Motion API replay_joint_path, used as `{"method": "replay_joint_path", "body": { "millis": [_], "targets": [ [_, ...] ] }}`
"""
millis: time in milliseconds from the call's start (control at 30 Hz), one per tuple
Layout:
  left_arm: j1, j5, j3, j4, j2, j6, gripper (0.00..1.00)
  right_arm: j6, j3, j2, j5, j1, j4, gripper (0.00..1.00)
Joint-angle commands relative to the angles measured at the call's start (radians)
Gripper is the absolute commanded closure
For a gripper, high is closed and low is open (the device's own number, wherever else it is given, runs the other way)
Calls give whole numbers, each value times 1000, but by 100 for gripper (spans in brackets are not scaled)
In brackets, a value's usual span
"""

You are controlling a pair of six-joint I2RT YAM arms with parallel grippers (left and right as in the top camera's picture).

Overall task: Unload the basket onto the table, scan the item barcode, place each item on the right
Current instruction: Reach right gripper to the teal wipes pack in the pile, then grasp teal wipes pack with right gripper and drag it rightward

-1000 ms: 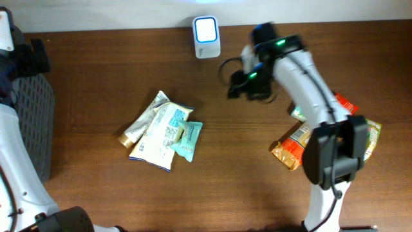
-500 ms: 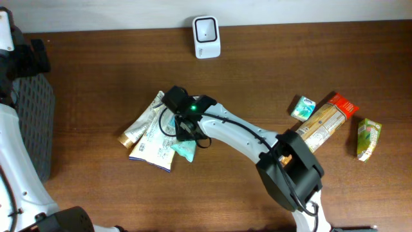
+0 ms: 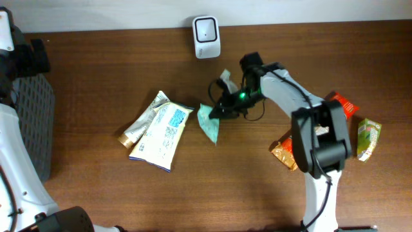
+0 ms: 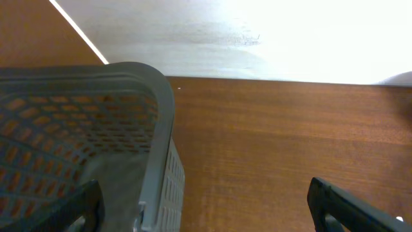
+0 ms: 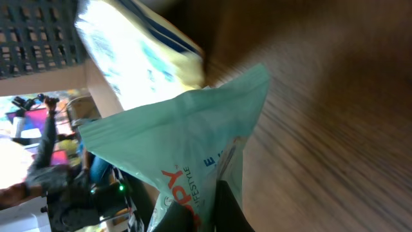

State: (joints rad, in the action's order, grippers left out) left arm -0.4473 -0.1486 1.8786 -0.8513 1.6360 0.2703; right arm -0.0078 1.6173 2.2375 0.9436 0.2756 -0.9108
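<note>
The right gripper (image 3: 222,111) pinches a crinkly teal pouch (image 3: 209,124), six o'clock from the boxy scanner (image 3: 206,29); left gripper (image 4: 203,203) gapes wide.

My right arm (image 3: 302,103) comes up from the near right edge, bends at the elbow and stretches left toward the middle. The right gripper (image 3: 220,111) is pinched tight on a teal packet (image 3: 210,124), which hangs from its fingers (image 5: 226,205). My left arm (image 3: 14,148) stands at the far left edge. The left gripper (image 4: 206,209) is spread wide, holding nothing.
</note>
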Motion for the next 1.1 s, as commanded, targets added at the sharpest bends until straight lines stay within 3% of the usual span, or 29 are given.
{"method": "replay_joint_path", "body": {
  "millis": [0,33,67,100,133,267,333,500,600,700,767,867,967,1067],
  "targets": [
    [1,-4,7,1,-15,15,1,-5,-11,60,-35,-37,8,96],
    [1,-3,7,1,-15,15,1,44,-11,62,-175,-64,7,85],
    [1,-4,7,1,-15,16,1,72,-11,62,-283,-95,5,59],
    [1,-3,7,1,-15,15,1,73,-10,62,-362,-129,-2,42],
    [1,-4,7,1,-15,15,1,71,9,61,-410,-173,-23,37],
    [1,-4,7,1,-15,15,1,-76,220,52,-332,-209,-268,36],
    [1,-4,7,1,-15,16,1,-128,217,53,-316,-153,-340,35],
    [1,-3,7,1,-15,15,1,-32,23,59,-292,8,-157,31],
    [1,-4,7,1,-15,16,1,-32,8,59,-273,12,-143,45],
    [1,-4,7,1,-15,16,1,-32,65,58,-298,6,-151,45],
    [1,-3,7,1,-15,15,1,-42,158,58,-391,2,-185,39],
    [1,-4,7,1,-15,15,1,-170,389,58,-530,7,-260,20],
    [1,-3,7,1,-15,15,1,-352,412,76,-536,58,-238,2],
    [1,-4,7,1,-15,15,1,-385,408,153,-657,132,-264,1]
  ]
}}
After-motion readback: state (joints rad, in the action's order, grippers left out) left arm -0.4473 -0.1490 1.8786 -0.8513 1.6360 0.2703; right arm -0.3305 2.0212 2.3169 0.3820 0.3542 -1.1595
